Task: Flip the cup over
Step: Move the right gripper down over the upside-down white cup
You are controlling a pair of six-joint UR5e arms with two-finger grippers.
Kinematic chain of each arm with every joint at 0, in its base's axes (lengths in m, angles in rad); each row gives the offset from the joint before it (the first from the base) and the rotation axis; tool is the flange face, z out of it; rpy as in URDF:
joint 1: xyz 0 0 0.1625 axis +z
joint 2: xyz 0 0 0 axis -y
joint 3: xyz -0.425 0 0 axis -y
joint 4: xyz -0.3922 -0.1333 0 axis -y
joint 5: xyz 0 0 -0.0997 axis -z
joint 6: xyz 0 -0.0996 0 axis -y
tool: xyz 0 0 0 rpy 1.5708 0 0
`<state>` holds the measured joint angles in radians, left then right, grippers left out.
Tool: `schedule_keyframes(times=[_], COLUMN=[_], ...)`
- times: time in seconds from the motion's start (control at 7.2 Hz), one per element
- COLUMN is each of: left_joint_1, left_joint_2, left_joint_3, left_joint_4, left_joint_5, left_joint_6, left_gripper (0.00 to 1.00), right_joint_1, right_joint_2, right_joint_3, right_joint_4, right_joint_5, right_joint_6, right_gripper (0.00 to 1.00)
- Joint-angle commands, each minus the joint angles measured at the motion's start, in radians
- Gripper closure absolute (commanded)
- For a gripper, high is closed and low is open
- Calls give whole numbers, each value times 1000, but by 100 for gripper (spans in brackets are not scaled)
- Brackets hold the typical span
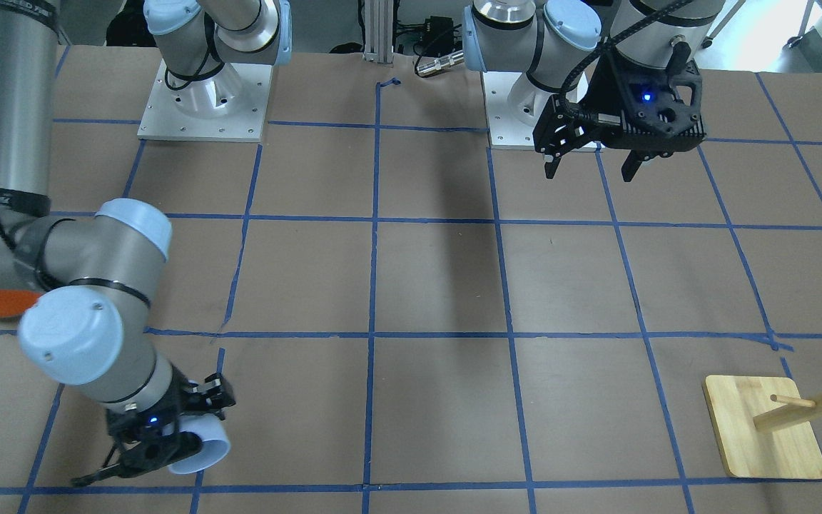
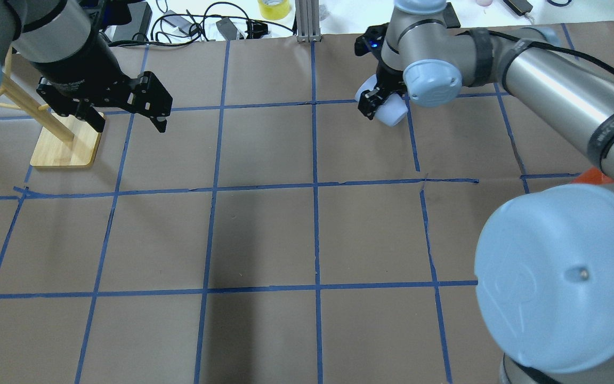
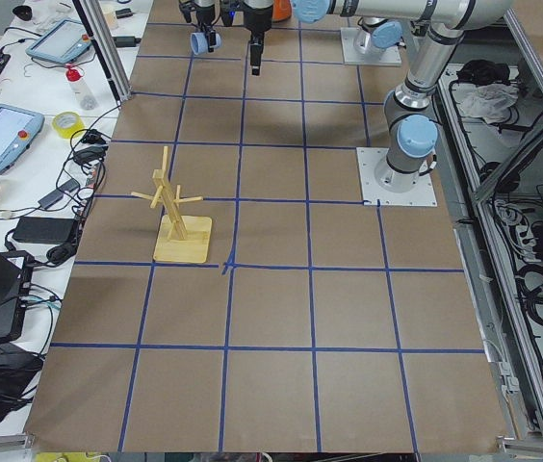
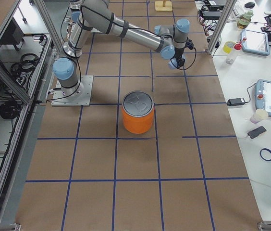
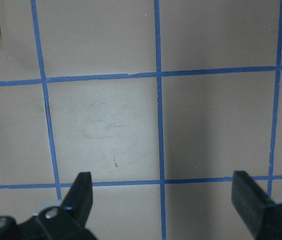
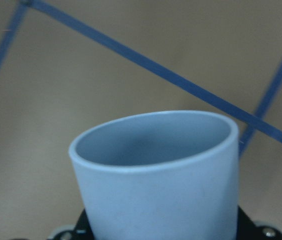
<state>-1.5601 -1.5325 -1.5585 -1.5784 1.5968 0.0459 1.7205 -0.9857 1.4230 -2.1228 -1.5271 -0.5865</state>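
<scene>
The cup (image 1: 204, 447) is a small pale lavender-blue tumbler held in my right gripper (image 1: 174, 437), tilted on its side just above the brown table, near the table's far side. It also shows in the overhead view (image 2: 394, 113), with the right gripper (image 2: 381, 102) shut around it. In the right wrist view the cup (image 6: 158, 175) fills the lower frame, its open mouth pointing away from the gripper. My left gripper (image 2: 126, 120) is open and empty above the table. Its fingers (image 5: 83, 192) stand wide apart over blue tape lines.
A wooden peg rack on a square base (image 2: 64, 149) stands beside the left gripper, also seen in the front view (image 1: 764, 435). A large orange can with a silver top (image 4: 138, 113) stands mid-table on the right arm's side. Blue tape grids the brown table (image 2: 264, 234).
</scene>
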Motion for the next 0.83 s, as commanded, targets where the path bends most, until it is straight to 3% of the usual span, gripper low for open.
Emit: schedule_keyframes(times=[0.0, 0.42, 0.56, 0.69], left_joint_1=[0, 2, 2, 2], left_joint_2=[2, 23, 23, 22], left_joint_3=[0, -3, -3, -8], left_joint_4=[1, -8, -9, -11], left_joint_5=[2, 5, 5, 5], left_joint_6=[6, 15, 15, 15], left_gripper=[0, 0, 0, 0], right_joint_1=[88, 244, 275, 293], right_joint_2=[4, 40, 80, 116], right_joint_3=[1, 1, 5, 8], right_joint_4=[-77, -80, -121, -159], right_joint_5=[10, 28, 27, 15], right_joint_6=[-396, -463, -514, -512], right_gripper=[59, 59, 57, 46])
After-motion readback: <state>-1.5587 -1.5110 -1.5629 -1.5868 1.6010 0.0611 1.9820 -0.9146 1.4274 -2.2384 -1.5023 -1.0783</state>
